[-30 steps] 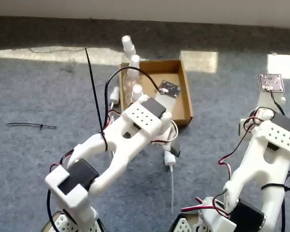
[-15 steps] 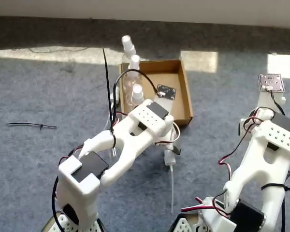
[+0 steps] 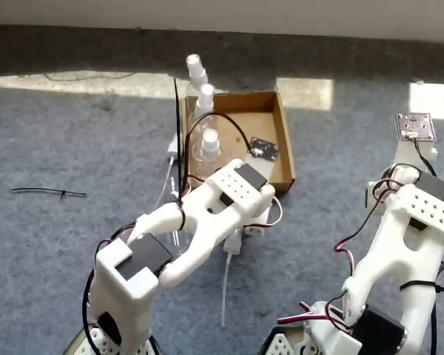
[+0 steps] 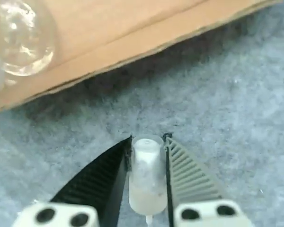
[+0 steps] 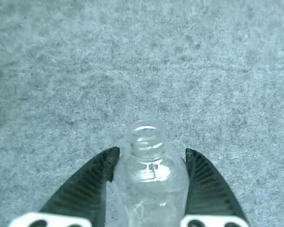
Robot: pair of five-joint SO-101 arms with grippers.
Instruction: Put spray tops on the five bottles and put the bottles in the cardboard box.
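Note:
My left gripper [image 4: 147, 139] is shut on a white spray top [image 4: 146, 175], just off the near wall of the cardboard box [image 4: 132, 38]. In the high view that spray top [image 3: 233, 240] lies under the left arm, and its thin tube [image 3: 223, 296] trails toward the near edge. My right gripper [image 5: 151, 151] is shut on a clear bottle [image 5: 149, 179] with a bare neck, held above the carpet. Three bottles with spray tops [image 3: 205, 96] line the left side of the cardboard box [image 3: 277, 140]. Another spray top [image 3: 170, 154] lies on the carpet left of the box.
The right arm [image 3: 414, 214] stands at the right edge over grey carpet. A black zip tie [image 3: 48, 192] lies far left. A long upright zip tie [image 3: 177, 133] and cables rise from the left arm. A clear bottle's rounded body [image 4: 19, 42] shows inside the box.
The left arm has come down and closed its gripper on the spray top, and its tube now lies further left. The right arm has not moved.

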